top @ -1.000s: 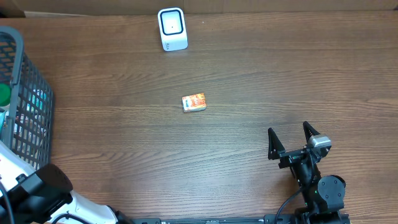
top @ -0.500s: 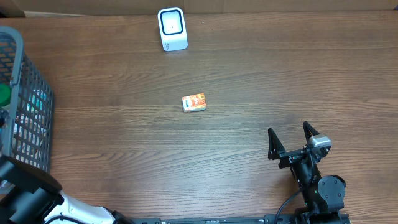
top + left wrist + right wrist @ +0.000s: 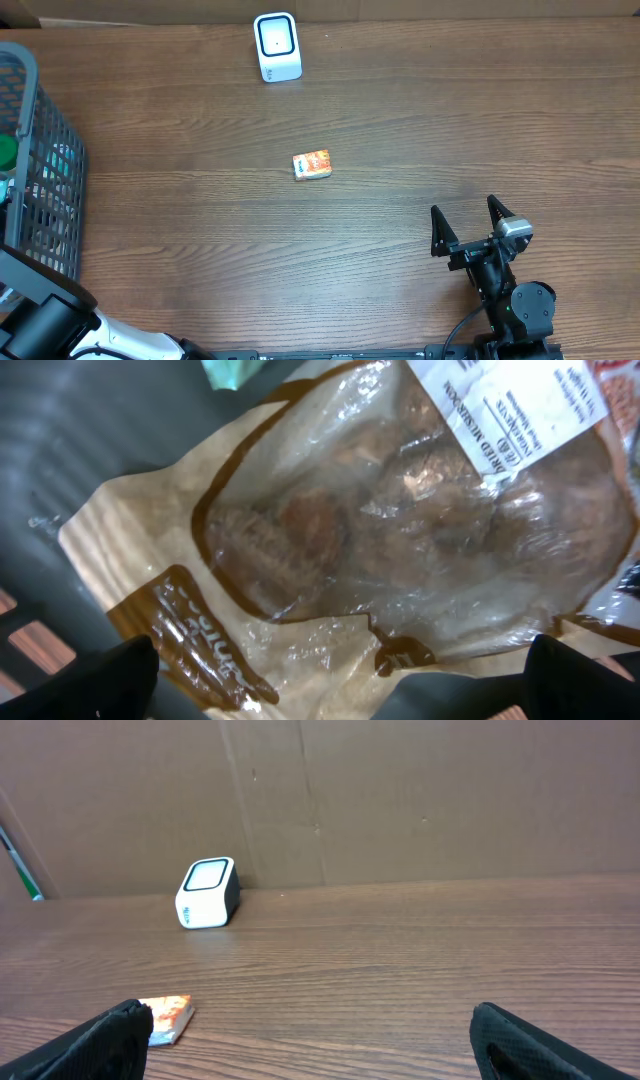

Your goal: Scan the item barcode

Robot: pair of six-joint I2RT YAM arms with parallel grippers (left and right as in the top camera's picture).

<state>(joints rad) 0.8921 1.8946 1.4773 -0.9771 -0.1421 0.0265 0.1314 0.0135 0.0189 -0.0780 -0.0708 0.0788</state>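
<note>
A crinkled bag [image 3: 400,530] with a clear window, brown trim and a white label [image 3: 510,410] fills the left wrist view, lying on the dark basket floor. My left gripper [image 3: 335,685] hovers just above it, open, the black fingertips [image 3: 90,680] wide apart at the bag's lower corners and nothing between them. A small orange box [image 3: 312,165] lies mid-table, also low left in the right wrist view [image 3: 165,1017]. The white scanner [image 3: 277,46] stands at the far edge [image 3: 208,892]. My right gripper [image 3: 468,218] rests open and empty at the front right [image 3: 310,1040].
A grey plastic basket [image 3: 50,130] stands at the table's left edge, with a green object [image 3: 6,150] inside. A teal packet corner [image 3: 235,370] lies beside the bag. A cardboard wall [image 3: 400,800] backs the table.
The left arm's body has slid toward the front-left corner of the overhead view. The box, the scanner and the right arm have not moved.
</note>
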